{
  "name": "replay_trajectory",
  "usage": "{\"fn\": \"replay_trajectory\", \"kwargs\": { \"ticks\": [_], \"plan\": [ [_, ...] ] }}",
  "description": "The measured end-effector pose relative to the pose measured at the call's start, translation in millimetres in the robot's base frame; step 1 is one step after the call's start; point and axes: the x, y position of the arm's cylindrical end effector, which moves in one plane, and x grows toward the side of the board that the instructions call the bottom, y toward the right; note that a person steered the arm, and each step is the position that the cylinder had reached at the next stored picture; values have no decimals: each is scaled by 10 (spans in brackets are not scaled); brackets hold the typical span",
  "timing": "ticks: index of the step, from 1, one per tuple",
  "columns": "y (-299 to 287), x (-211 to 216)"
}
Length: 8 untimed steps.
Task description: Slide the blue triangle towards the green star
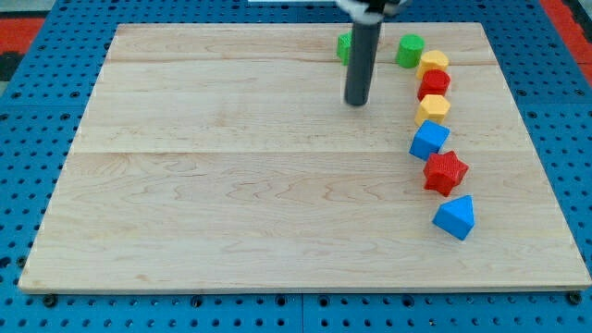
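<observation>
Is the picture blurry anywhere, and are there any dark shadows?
In the camera view, the blocks look sharp, like the blue triangle and red star; light is even, shadows faint; my tip and the rod's top at the view's edge are blurred, and the rod hides part of the green block.

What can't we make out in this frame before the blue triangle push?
- Green block at the view's top: the rod covers most of it, so I cannot confirm it is the star.
- Upper arm: cut off by the view's top edge; only the rod and my tip show.
- Yellow blocks and: clear enough to name the shape.
- Blue triangle: in plain view, far from my tip.
</observation>
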Motion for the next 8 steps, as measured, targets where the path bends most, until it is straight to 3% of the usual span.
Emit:
{"fn": "replay_trajectory", "kwargs": {
  "ticks": [1,2,3,4,5,6,7,8],
  "plan": [
    [-443,903],
    [-125,1820],
    [623,2306],
    [1404,2294],
    [1681,1988],
    [1385,1840],
    [720,1840],
    [611,1886]
  ]
}}
